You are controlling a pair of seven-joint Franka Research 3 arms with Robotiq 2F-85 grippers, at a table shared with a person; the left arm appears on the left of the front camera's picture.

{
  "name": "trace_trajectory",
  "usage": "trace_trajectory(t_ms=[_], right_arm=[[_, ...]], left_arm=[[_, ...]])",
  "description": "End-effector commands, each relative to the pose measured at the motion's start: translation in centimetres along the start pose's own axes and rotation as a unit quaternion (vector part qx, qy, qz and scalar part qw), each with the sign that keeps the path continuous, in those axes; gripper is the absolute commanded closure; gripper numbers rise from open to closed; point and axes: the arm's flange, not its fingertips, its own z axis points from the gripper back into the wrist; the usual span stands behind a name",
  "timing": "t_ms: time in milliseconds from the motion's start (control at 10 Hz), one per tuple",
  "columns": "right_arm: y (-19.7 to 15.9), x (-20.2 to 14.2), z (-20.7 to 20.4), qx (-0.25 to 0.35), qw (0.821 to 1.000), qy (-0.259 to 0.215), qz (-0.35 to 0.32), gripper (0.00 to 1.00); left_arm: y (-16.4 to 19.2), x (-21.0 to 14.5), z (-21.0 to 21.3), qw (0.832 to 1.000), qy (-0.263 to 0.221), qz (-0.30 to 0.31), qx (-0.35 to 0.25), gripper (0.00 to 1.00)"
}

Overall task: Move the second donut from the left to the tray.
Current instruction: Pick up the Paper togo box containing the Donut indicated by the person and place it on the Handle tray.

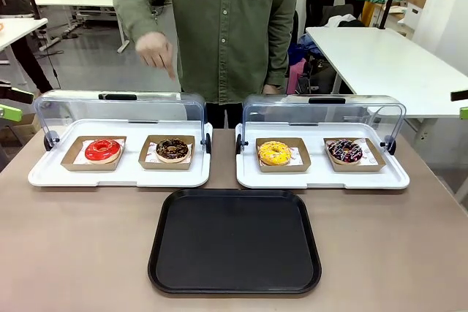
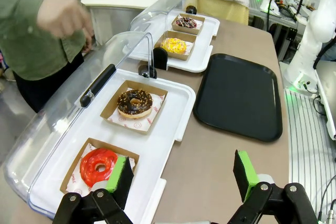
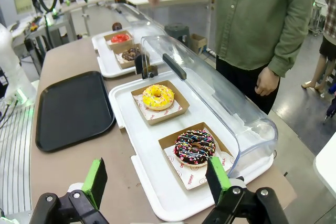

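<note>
Tray [image 1: 234,242]: table's [image 1: 73,253] near edge, centre. Behind: left lidded tray [image 1: 131,175], right lidded tray [image 1: 322,178]. Second donut from the left [image 1: 172,149]: in left lidded tray, right end.

Table [image 1: 66,253] carries two white trays side by side, clear lids [image 1: 80,111] swung open at the back. Left white tray [image 1: 45,174]: red-glazed donut [image 1: 102,150] in a cardboard holder. Right white tray [image 1: 395,177]: yellow donut [image 1: 274,153] and dark multicolour-sprinkled donut [image 1: 344,151]. Person in an olive shirt [image 1: 234,27] stands behind.
</note>
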Motion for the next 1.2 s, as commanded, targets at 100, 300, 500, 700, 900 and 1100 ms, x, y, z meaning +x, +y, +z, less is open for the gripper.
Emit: trace_trajectory(t_ms=[100, 300, 500, 700, 900, 1100], right_arm=[[-0.16, 0.39, 0.07, 0.001, 1.0, -0.007, 0.008, 0.0], [-0.16, 0.39, 0.07, 0.001, 1.0, -0.007, 0.008, 0.0], [-0.16, 0.39, 0.07, 0.001, 1.0, -0.007, 0.008, 0.0], [-0.16, 0.39, 0.07, 0.001, 1.0, -0.007, 0.008, 0.0], [-0.16, 0.39, 0.07, 0.001, 1.0, -0.007, 0.008, 0.0], [-0.16, 0.39, 0.07, 0.001, 1.0, -0.007, 0.008, 0.0]], left_arm=[[-0.11, 0.06, 0.21, 1.0, -0.005, -0.004, -0.005, 0.0], [-0.11, 0.06, 0.21, 1.0, -0.005, -0.004, -0.005, 0.0], [-0.11, 0.06, 0.21, 1.0, -0.005, -0.004, -0.005, 0.0], [-0.11, 0.06, 0.21, 1.0, -0.005, -0.004, -0.005, 0.0], [-0.11, 0.06, 0.21, 1.0, -0.005, -0.004, -0.005, 0.0], [-0.11, 0.06, 0.21, 1.0, -0.005, -0.004, -0.005, 0.0]])
